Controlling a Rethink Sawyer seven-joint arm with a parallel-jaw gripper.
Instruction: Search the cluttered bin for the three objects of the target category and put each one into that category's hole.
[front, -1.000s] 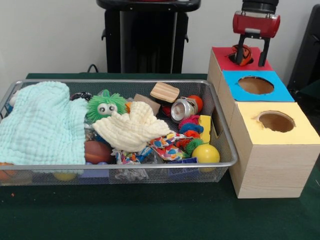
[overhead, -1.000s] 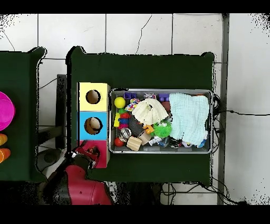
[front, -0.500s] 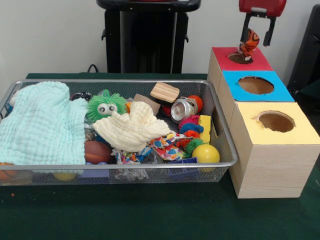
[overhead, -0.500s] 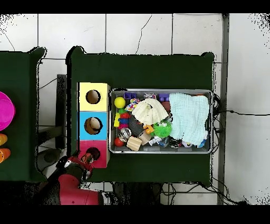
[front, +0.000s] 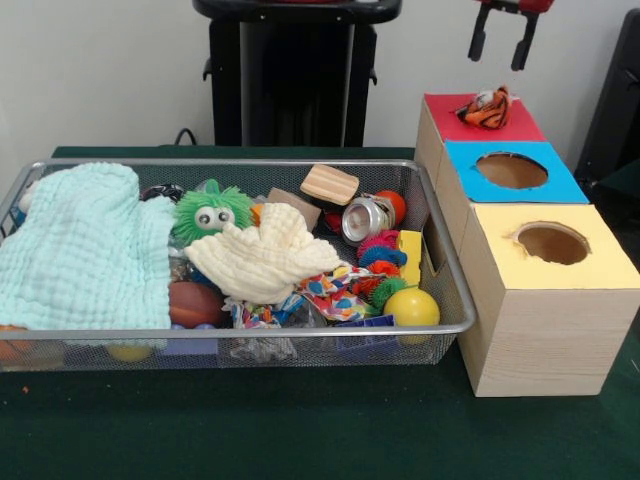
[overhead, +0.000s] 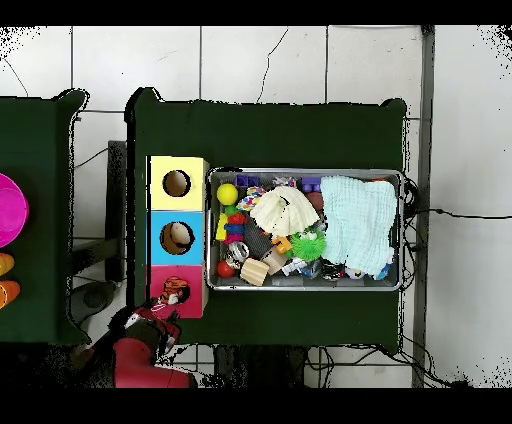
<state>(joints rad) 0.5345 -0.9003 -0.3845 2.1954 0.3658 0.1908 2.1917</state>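
Wire bin (front: 440, 300) at centre holds cloths and toys; the tiger toy (front: 487, 107) rests over the red box's (front: 520, 128) hole, upper right. The gripper (front: 499, 42), fingers apart and empty, has risen since releasing it.

Gripper (front: 497, 43): body cut off by the front view's top edge, two dark fingers showing. Red hole: covered by the orange striped toy (front: 487, 106), rim partly visible. Mint cloth (front: 82, 255): conceals the wire bin's (front: 250, 333) left part; contents beneath unknown. Cream cloth (front: 265, 262): items underneath hidden. Small toys at the bin's front wall: too jumbled to identify.
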